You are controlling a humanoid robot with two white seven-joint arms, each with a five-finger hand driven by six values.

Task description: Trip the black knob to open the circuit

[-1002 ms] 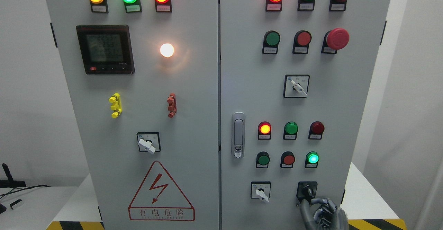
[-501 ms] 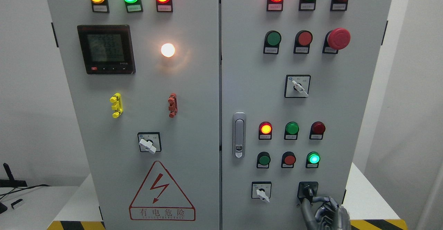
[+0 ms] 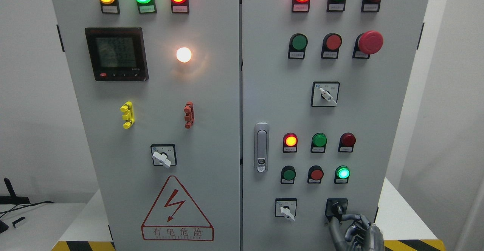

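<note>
Head view, right hand [image 3: 357, 230] at bottom edge, curled fingers [image 3: 349, 217] pinching black knob [image 3: 336, 208] just above it

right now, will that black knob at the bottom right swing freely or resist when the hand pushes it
The black knob looks like a rigid rotary switch in a square plate, so it probably turns stiffly, perhaps with a click, rather than swinging. Its short lever gives little purchase, so the right hand, fingers at its lower edge, may slip off.

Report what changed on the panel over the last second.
Little did. The right hand edged slightly rightward, its fingers still curled at the black knob low on the right door. The knob's angle looks unchanged, and every lamp and white selector switch stayed as it was.
</note>
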